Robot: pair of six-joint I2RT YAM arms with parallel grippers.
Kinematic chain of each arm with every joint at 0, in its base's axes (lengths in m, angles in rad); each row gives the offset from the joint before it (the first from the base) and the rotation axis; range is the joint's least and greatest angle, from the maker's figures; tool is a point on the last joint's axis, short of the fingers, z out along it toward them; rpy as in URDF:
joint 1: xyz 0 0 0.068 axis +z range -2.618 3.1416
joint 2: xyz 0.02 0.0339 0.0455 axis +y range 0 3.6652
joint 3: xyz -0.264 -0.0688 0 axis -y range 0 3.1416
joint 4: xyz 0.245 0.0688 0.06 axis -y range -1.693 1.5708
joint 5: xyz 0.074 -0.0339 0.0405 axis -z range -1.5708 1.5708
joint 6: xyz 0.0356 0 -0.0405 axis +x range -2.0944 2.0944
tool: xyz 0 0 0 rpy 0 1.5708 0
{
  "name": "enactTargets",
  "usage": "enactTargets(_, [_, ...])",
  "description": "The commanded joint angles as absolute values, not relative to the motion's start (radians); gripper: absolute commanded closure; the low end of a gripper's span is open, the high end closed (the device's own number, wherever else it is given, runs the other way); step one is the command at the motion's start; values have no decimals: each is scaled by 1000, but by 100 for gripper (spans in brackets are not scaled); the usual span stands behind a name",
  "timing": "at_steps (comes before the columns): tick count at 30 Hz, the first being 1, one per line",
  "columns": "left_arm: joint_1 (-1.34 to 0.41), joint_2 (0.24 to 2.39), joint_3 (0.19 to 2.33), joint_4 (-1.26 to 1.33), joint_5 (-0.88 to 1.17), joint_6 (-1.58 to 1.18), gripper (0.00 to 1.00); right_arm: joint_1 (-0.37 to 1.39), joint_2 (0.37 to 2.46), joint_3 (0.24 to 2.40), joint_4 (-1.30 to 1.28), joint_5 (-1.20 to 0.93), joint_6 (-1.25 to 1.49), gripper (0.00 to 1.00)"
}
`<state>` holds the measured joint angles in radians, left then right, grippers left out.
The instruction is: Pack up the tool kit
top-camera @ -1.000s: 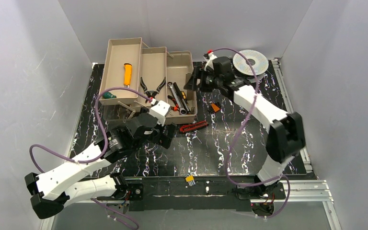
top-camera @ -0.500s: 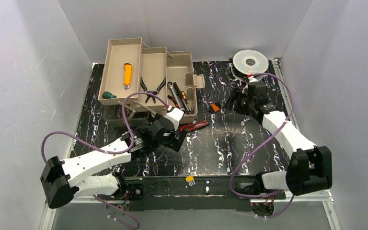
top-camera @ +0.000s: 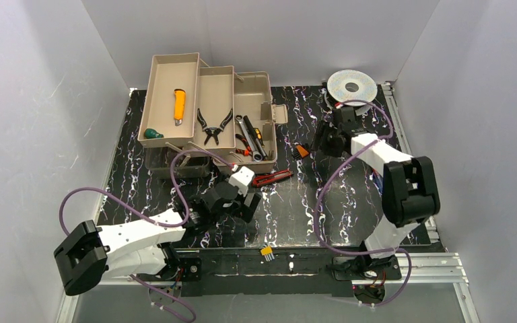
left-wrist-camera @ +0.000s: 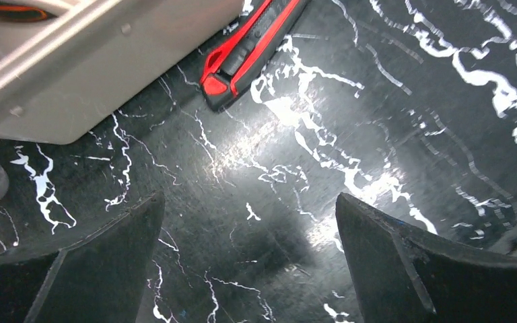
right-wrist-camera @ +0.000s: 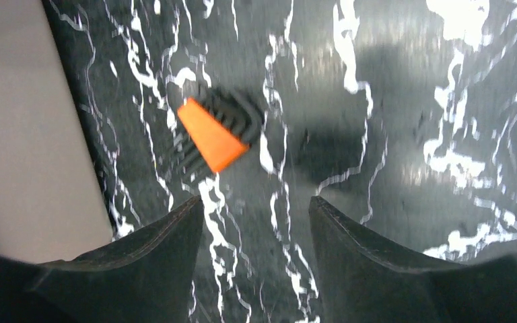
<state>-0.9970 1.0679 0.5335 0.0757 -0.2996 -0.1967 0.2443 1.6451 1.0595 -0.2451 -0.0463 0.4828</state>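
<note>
Black marbled tabletop (top-camera: 296, 202); red knife (left-wrist-camera: 252, 44) beside tan toolbox (top-camera: 212, 84); markings too small.

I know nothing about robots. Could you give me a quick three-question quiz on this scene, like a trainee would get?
1. True or false: the yellow knife lies outside the toolbox.
2. What lies just ahead of the left claw? A, a saw; B, a red knife; C, a tape measure.
3. Fill in: the right claw hovers by a small black and ____ piece.

Key: 1 false, it lies in a toolbox tray; 2 B; 3 orange.
</note>
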Motion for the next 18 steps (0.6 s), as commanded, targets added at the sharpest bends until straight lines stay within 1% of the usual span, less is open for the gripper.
enactTargets(1, [-996,1056,428,303,-282,-98,0,263,1746,1227,-261,34,410,34])
enactTargets(4, [-998,1061,408,340,-232,-81,5,272,1808,1284,-288,57,376,34])
enactTargets(6, [-999,1063,374,399,-214,-75,5,280,1839,1311,-291,58,356,35])
enactTargets(11, [-999,1059,372,410,-201,-84,5,316,1925,1405,-352,86,306,40])
enactTargets(18, [-999,1068,381,402,-205,-91,5,363,1986,1435,-370,181,266,43])
